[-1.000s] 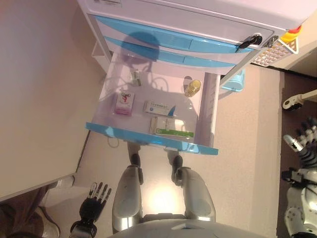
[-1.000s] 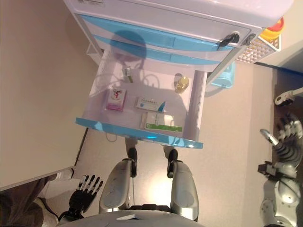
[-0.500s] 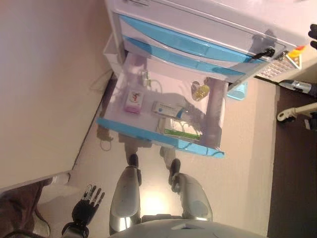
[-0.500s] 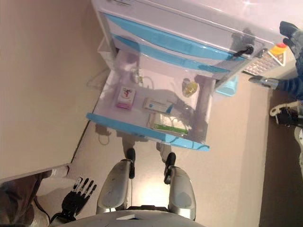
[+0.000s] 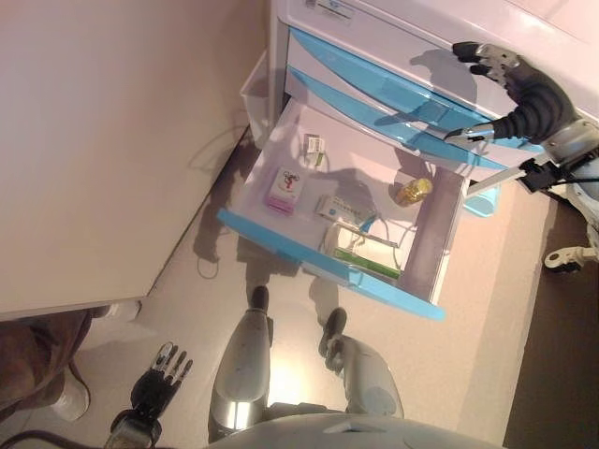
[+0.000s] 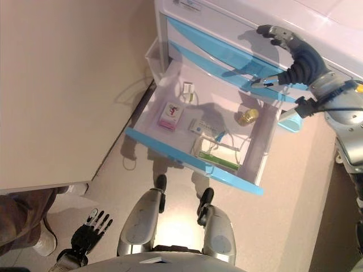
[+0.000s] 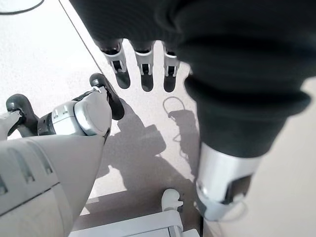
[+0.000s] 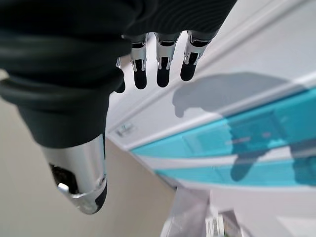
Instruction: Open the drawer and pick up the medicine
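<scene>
Reaching next: right hand (image 6: 298, 59), fingers relaxed and empty, should be lowered onto what looks like boxed medicine (image 6: 216, 156) in the drawer (image 6: 193, 164)

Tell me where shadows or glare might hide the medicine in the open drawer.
Left eye view: the robot's body casts a shadow across the drawer floor, over the boxes beside the bottle; the pink box is lit. Right eye view: same shadow, no glare. Right wrist view: a hand-shaped shadow falls on the cabinet front.
</scene>
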